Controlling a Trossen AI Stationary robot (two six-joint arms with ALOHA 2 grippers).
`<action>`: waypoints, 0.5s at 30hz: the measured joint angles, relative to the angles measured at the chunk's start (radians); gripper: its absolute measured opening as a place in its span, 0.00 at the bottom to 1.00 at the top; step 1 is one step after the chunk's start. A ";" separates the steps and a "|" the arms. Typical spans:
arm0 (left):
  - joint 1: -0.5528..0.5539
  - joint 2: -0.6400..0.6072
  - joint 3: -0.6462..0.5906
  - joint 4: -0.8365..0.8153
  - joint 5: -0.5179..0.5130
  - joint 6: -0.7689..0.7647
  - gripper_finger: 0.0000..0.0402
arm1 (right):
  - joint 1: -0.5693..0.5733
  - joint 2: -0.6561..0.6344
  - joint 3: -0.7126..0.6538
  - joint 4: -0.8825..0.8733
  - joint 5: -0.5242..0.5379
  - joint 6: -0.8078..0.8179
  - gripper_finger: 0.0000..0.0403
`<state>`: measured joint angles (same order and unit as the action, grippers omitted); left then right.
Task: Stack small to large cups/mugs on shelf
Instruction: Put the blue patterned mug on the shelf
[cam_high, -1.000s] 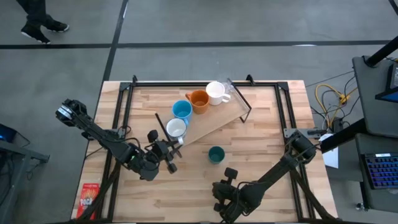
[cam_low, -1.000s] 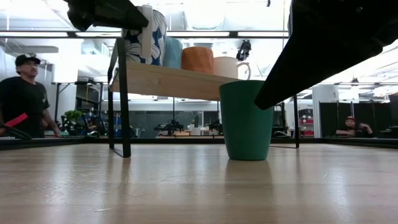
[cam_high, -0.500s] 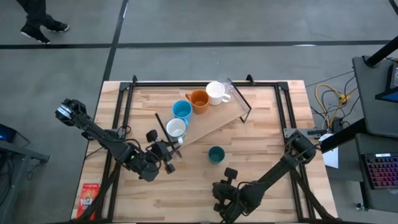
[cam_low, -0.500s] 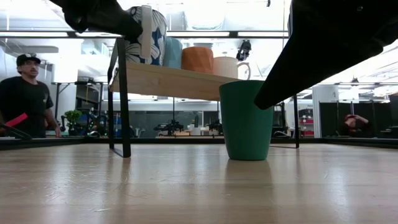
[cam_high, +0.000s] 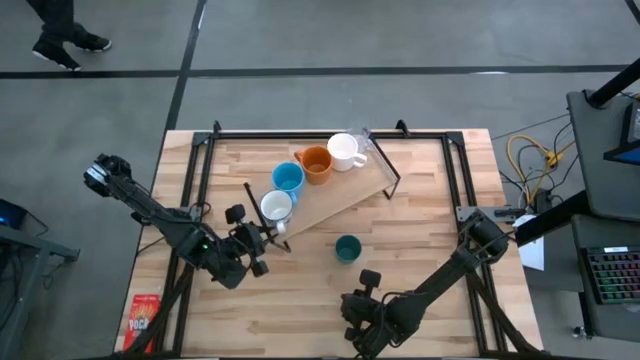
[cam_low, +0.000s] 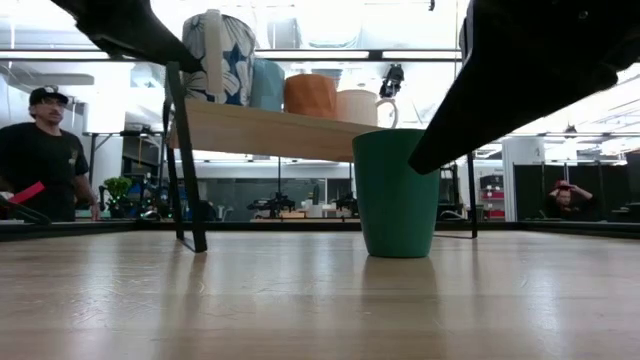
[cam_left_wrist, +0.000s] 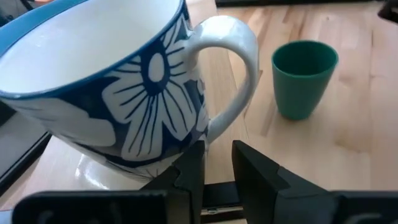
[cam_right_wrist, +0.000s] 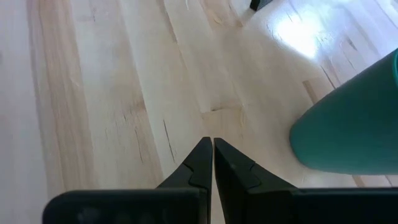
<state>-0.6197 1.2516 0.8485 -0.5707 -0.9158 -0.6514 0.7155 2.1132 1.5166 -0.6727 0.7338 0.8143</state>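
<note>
Fingers (cam_left_wrist: 186, 177) of the left gripper (cam_high: 268, 237) stand narrowly apart, at the shelf's black frame just below the white-and-blue flower mug (cam_left_wrist: 112, 87), which sits at the near-left end of the shelf (cam_high: 335, 200). Along that light-wood plank, going away from the gripper, stand the light blue mug (cam_high: 288, 178), the orange mug (cam_high: 316, 163) and the white mug (cam_high: 344, 150) in a slanting row, each just beside the next. In the low view the plank (cam_low: 270, 130) rests on thin black legs above the table (cam_low: 320, 300). The dark teal green cup (cam_high: 347, 248) stands on the tabletop, off the shelf and near its front edge. The right gripper (cam_right_wrist: 208, 163) hovers low over bare wood just beside that cup (cam_right_wrist: 354, 124), jaws pressed together, holding nothing. A person (cam_low: 40, 160) stands beyond the table.
</note>
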 joint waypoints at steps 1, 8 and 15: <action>-0.005 -0.004 0.003 -0.014 0.004 0.000 0.17 | 0.000 0.000 0.003 0.000 0.000 -0.002 0.02; -0.014 -0.016 0.015 -0.028 0.015 0.021 0.17 | 0.000 0.000 0.022 0.000 0.000 -0.007 0.02; -0.015 -0.015 0.028 -0.028 0.000 0.093 0.17 | 0.000 0.000 0.026 -0.001 0.000 -0.016 0.02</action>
<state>-0.6342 1.2369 0.8764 -0.5984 -0.9160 -0.5580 0.7151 2.1132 1.5425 -0.6735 0.7338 0.7981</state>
